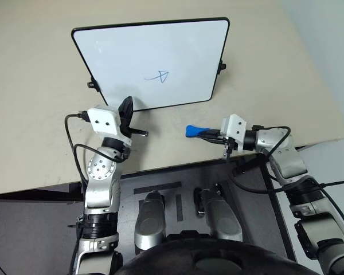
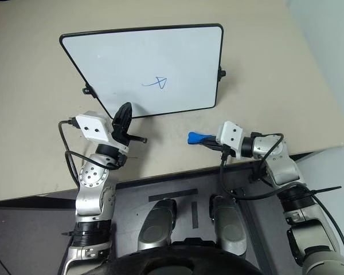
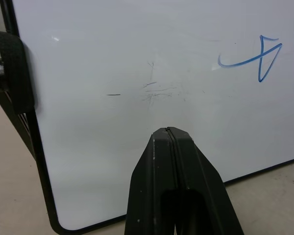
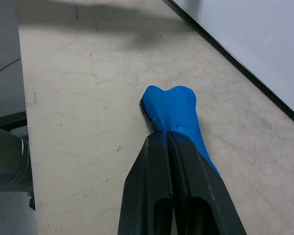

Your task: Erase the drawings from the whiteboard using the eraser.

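**Eraser pinched in right gripper, drawing untouched on the board**

Head views: The whiteboard (image 1: 155,63) is standing on a beige table (image 1: 34,114), its lower edge close to both arms. The drawing (image 1: 159,76), a small blue looped scribble, is sitting a little right of the board's middle, toward the lower edge. The left gripper (image 1: 126,107) is pointing forward at the board's lower left part, its black fingers reaching toward the frame there. The right gripper (image 1: 209,134) is pointing to the left, lying over the bare table just off the board's lower right corner. The blue eraser (image 1: 194,130) is sticking out beyond its fingertips, apart from the board and well short of the drawing.

Left wrist view: The left gripper's fingers (image 3: 159,181) are pressing together with no gap and nothing between them. They are aiming at the white surface, where faint grey scuff marks (image 3: 154,90) are showing. The blue scribble is lying off to one side, clear of the fingertips. A black clip (image 3: 14,71) is sitting on the board's side frame.

Right wrist view: The right gripper's fingers (image 4: 152,191) are clamping tight on the eraser, whose flared blue end is poking out past the tips and lying close over the table. The board's black frame (image 4: 235,68) is running nearby; the eraser is not touching it.
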